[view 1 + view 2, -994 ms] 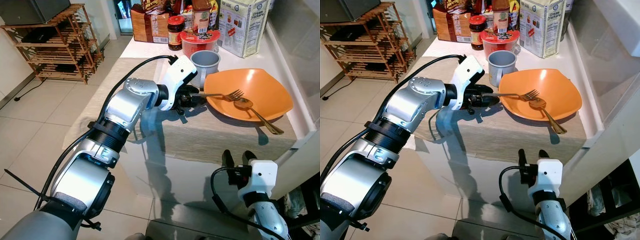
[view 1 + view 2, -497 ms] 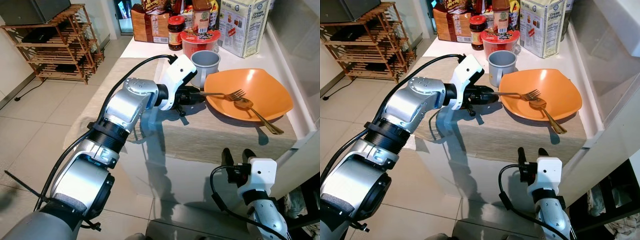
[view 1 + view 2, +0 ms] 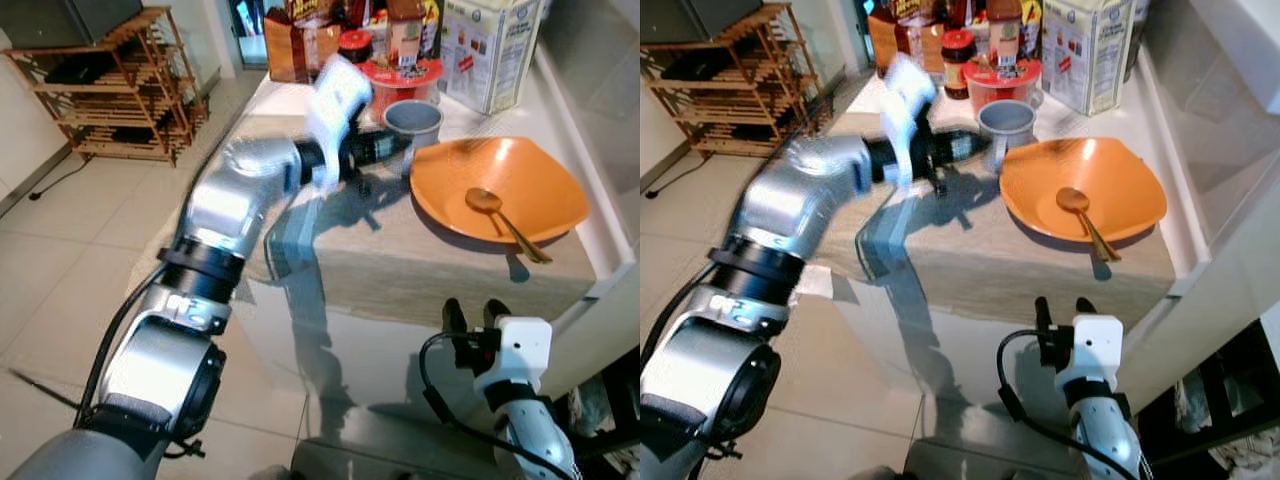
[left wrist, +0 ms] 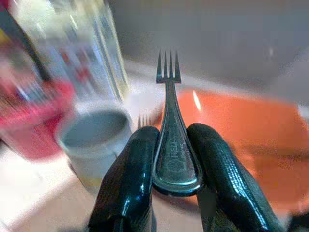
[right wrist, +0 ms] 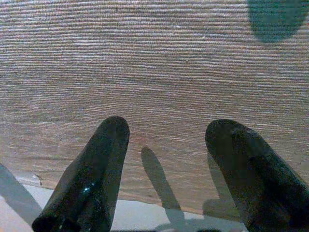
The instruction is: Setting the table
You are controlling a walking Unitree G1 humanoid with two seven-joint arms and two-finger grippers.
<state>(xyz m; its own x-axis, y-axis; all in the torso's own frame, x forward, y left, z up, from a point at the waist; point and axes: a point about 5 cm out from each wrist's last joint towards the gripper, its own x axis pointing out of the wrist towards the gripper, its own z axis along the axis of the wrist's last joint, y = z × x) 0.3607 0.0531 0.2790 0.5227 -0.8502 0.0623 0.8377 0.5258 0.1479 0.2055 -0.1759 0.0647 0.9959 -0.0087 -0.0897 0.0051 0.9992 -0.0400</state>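
Observation:
My left gripper [image 4: 170, 134] is shut on the handle of a silver fork [image 4: 168, 94], tines pointing away from the wrist. In the eye views that gripper [image 3: 385, 148] hovers, blurred, just left of the grey cup [image 3: 412, 118] and above the woven table runner [image 3: 400, 255]. The orange plate [image 3: 520, 180] lies on the runner to the right, with a gold spoon [image 3: 500, 220] resting in it. My right gripper [image 3: 468, 308] hangs open below the table's front edge, its fingers [image 5: 91, 179] spread before the runner's hanging cloth [image 5: 159, 63].
Jars, a red bowl [image 3: 400, 75], brown packets and a white carton [image 3: 490, 45] crowd the back of the counter. A wooden shelf rack [image 3: 110, 90] stands on the tiled floor at the left. A white ledge [image 3: 600, 230] borders the plate's right side.
My left gripper has lifted the fork out of the orange plate and swung it up and to the left, near the cup. The spoon stays in the plate. The right arm has not moved.

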